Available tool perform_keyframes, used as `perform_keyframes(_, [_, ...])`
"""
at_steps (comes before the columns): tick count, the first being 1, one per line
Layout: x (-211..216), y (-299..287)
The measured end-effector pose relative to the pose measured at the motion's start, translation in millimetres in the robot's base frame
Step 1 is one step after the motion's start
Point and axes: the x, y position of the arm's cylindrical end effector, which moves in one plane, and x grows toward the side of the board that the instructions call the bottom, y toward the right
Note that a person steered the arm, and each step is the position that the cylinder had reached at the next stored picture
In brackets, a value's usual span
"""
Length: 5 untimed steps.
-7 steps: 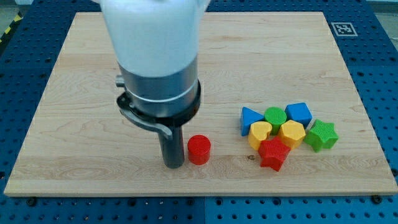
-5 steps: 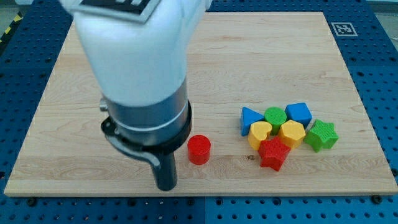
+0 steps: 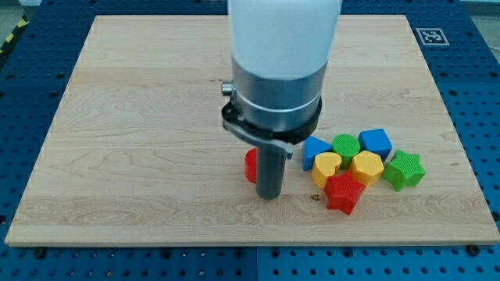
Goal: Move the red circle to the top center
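The red circle (image 3: 250,165) sits on the wooden board (image 3: 117,117) below the middle, mostly hidden behind my rod; only its left edge shows. My tip (image 3: 269,195) rests on the board just right of and slightly below the red circle, close against it. The arm's white and grey body covers the board's upper middle.
A cluster of blocks lies at the view's right: a blue triangle (image 3: 314,147), a green circle (image 3: 346,144), a blue block (image 3: 376,142), a yellow heart (image 3: 326,166), a yellow hexagon (image 3: 366,166), a green star (image 3: 405,169), a red star (image 3: 344,192). A marker tag (image 3: 432,36) is at the top right corner.
My tip was left of the red circle, dipped toward the view's bottom, then swung round to the circle's right side. The red circle has shifted slightly up.
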Motion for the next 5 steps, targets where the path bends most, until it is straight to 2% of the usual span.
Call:
perform_keyframes(2, [-17.9,-32.3])
perform_keyframes(5, [-49.0,-38.8])
